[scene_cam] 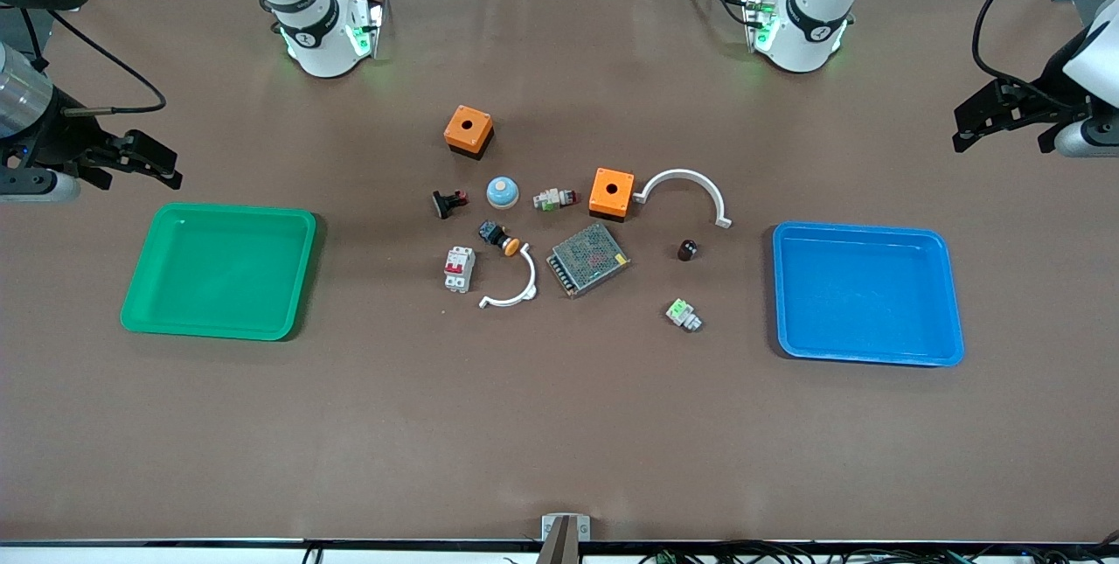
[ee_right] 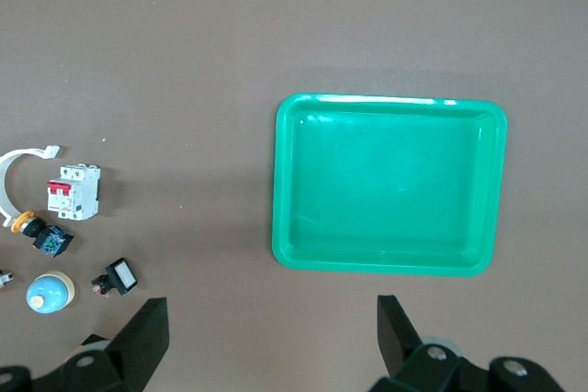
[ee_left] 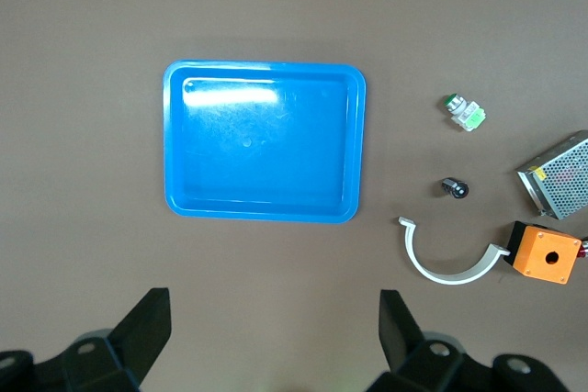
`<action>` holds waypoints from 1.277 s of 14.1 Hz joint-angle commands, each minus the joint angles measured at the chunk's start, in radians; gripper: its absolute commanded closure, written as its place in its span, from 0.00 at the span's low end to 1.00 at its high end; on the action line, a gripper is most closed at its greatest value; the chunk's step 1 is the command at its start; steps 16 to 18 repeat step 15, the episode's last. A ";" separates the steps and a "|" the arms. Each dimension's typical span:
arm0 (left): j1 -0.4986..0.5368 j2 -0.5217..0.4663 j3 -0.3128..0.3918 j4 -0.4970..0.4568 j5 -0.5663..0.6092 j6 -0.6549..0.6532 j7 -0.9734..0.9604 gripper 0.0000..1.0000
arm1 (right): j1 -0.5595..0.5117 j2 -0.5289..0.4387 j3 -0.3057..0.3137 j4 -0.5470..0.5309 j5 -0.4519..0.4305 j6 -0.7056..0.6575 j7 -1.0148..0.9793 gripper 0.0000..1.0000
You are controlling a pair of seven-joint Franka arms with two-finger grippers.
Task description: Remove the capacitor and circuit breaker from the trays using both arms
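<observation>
Breaker (scene_cam: 458, 269): white block, red levers

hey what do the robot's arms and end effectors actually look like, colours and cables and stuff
Both arms are glossy white with black joint bands bearing a small white mark, and green lights glow at their bases. Black cables run along them. The left end effector and right end effector are black, each with two angular fingers.
</observation>
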 commanded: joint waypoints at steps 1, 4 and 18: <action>0.000 -0.016 -0.005 -0.014 0.021 0.007 0.011 0.00 | -0.016 -0.002 0.015 0.006 -0.002 -0.005 -0.004 0.00; 0.001 0.005 -0.005 0.004 0.015 0.007 0.013 0.00 | -0.018 -0.002 0.015 0.003 -0.008 -0.005 -0.006 0.00; -0.002 0.022 -0.005 0.012 0.006 0.007 -0.006 0.00 | -0.016 -0.005 0.016 -0.004 -0.014 -0.020 -0.036 0.00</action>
